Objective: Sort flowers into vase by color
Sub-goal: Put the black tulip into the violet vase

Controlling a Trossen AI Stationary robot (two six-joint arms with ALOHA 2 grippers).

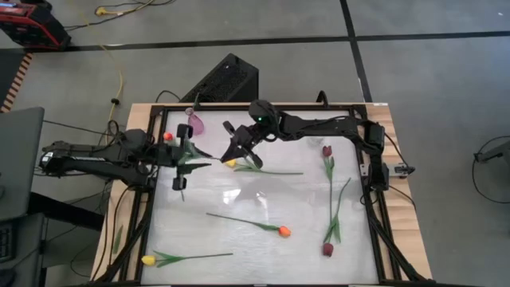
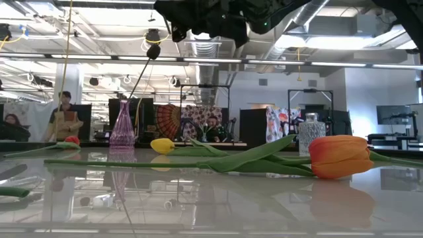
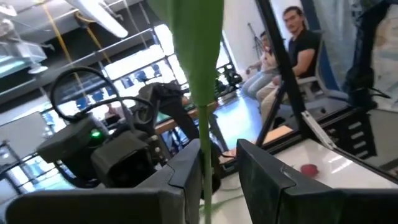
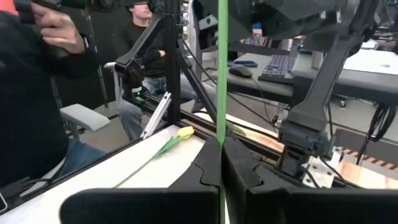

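Note:
A pink vase (image 1: 196, 122) (image 2: 122, 125) stands at the table's far left, and a thin stem (image 2: 139, 78) slants up from its mouth. Beside it my left gripper (image 1: 188, 157) (image 3: 217, 155) is raised and level, with a green stem and leaf between its fingers. My right gripper (image 1: 234, 150) (image 4: 222, 146) faces it, shut on a thin green stem. I cannot tell whether both hold one flower; no head of a held stem shows. Yellow (image 1: 231, 163), orange (image 1: 283, 231), maroon (image 1: 327, 151) and red (image 1: 167, 137) tulips lie on the table. My left gripper has the green stem (image 3: 203, 163) between its two fingers, with a gap left on one side. The stem runs across the fingers, and a broad leaf (image 3: 198, 56) rises above them, clear of the table. My right gripper pinches a thin bare stem (image 4: 221, 127) between its shut fingers, which come in level. The stem crosses the fingers and runs on past them both ways, clear of the table.
A second maroon tulip (image 1: 327, 249) lies near right and a second yellow one (image 1: 147, 259) near left. A clear glass vase (image 2: 310, 135) stands at the far right. A black box (image 1: 227, 80) sits beyond the far edge. People sit beyond the table (image 3: 298, 43).

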